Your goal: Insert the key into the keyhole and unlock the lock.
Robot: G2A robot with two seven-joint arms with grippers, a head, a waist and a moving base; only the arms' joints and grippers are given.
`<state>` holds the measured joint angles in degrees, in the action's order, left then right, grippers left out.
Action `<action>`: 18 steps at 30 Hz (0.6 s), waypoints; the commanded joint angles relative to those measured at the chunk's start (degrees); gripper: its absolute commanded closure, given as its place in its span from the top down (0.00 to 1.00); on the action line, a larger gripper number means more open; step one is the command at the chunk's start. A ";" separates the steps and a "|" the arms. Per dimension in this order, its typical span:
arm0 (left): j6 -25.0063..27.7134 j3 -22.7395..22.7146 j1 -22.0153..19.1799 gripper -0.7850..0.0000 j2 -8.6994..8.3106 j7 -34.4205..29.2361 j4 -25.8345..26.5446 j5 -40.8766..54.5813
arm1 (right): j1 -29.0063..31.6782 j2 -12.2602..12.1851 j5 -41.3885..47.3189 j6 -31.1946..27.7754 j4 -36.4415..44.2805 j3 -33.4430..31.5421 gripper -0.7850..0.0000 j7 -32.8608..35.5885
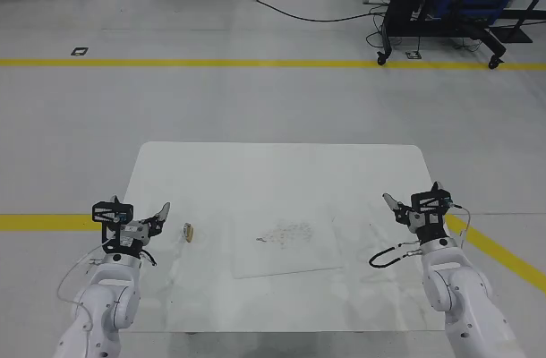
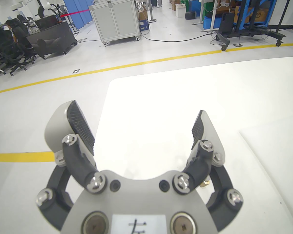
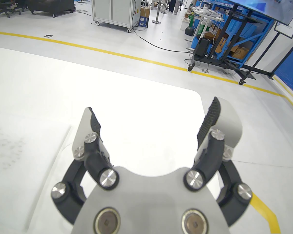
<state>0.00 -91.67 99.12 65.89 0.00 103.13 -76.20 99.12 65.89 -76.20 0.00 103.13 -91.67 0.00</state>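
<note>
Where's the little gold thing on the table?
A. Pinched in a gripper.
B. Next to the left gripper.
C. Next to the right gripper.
B: the small brass object lies on the table right beside the open left gripper, far from the right gripper.

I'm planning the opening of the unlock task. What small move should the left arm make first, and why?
Probably shift the left end effector sideways and down over the small brass object. The end effector is open and empty, and the object lies on the table just beside it, untouched. Whether it is the key or the lock, I cannot tell.
</note>
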 commanded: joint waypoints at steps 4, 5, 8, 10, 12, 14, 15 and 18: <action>0.00 0.00 0.00 1.00 0.00 0.00 0.00 0.00 | 0.00 0.00 0.00 0.00 0.00 0.00 1.00 0.00; 0.00 0.00 0.00 1.00 0.00 0.00 0.00 0.00 | 0.00 0.00 0.00 0.00 0.00 0.00 1.00 0.00; 0.00 0.00 0.00 1.00 0.00 0.00 0.00 0.00 | 0.00 0.00 0.00 0.00 0.00 0.00 1.00 0.00; 0.00 0.00 0.00 1.00 0.00 0.00 0.00 0.00 | 0.00 0.00 0.00 0.00 0.00 0.00 1.00 0.00; 0.00 0.00 0.00 1.00 0.00 0.00 0.00 0.00 | -0.48 0.05 -0.43 -0.67 -0.35 0.74 1.00 0.66; 0.00 0.00 0.00 1.00 0.00 0.00 0.00 0.00 | -2.06 0.01 -0.51 -7.10 -0.78 3.43 1.00 1.05; 0.00 0.00 0.00 1.00 0.00 0.00 0.00 0.00 | -3.37 0.00 0.02 -9.72 -1.80 4.37 1.00 1.73; 0.00 0.00 0.00 1.00 0.00 0.00 0.00 0.00 | -8.36 0.27 3.26 -17.35 -5.12 8.83 1.00 5.56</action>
<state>0.00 -91.67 99.12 65.89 0.00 103.13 -76.20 93.16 66.03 -74.54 -13.46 99.54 -84.76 3.84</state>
